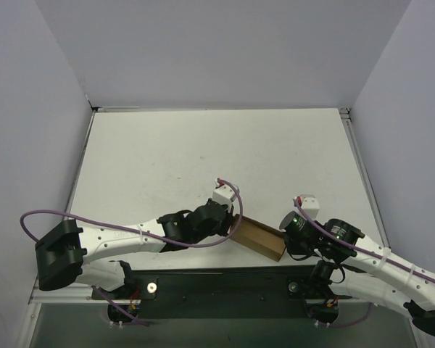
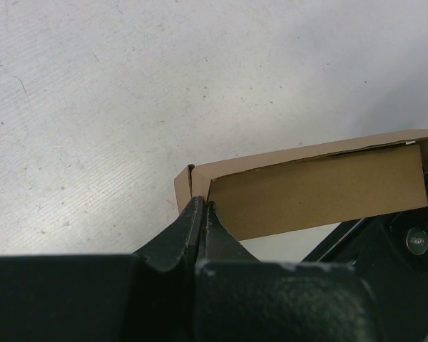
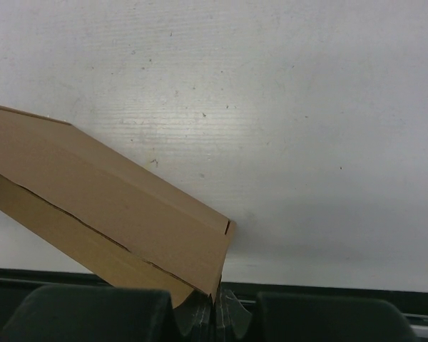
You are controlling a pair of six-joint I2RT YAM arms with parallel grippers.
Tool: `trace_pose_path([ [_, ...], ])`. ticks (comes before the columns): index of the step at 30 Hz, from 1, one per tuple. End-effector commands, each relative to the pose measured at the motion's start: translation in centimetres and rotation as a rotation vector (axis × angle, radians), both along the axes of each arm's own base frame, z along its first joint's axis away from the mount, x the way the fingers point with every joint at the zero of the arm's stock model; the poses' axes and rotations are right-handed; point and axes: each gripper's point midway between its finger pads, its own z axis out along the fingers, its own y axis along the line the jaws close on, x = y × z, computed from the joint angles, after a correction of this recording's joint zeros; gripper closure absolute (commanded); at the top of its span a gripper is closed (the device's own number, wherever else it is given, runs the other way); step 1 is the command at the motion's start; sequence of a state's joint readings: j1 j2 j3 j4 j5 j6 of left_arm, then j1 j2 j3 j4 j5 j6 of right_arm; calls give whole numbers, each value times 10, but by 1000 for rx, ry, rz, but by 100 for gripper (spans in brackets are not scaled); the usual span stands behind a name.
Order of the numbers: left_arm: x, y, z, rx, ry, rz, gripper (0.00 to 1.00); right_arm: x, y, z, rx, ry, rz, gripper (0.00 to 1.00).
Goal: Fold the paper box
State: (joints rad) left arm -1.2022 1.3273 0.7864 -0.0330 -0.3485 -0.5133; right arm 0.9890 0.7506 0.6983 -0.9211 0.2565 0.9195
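Note:
The paper box is a brown cardboard piece folded into a long flattish box, near the table's front edge between my two arms. My left gripper is shut on its left end; in the left wrist view the black fingertips pinch an end flap of the box. My right gripper is shut on its right end; in the right wrist view the jaws clamp the lower corner of the box, which slants up to the left. The box is held just above the table.
The white table spreads out behind the box, with grey walls at the back and both sides. A black strip runs along the front edge just below the box. A purple cable loops over the left arm.

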Motion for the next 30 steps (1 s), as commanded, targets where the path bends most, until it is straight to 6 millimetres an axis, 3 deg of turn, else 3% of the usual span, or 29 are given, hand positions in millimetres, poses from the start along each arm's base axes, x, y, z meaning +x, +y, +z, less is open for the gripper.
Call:
trace_pose_path([
  [1,-25,30,-52,222,104,-40,100,4,2,4,15,-18,-23,100],
  [14,-28,33,-56,260,84,-28,100,12,6,24,84,-3,-48,100],
  [30,-32,33,-61,321,59,-19,100,14,13,22,184,54,-70,100],
])
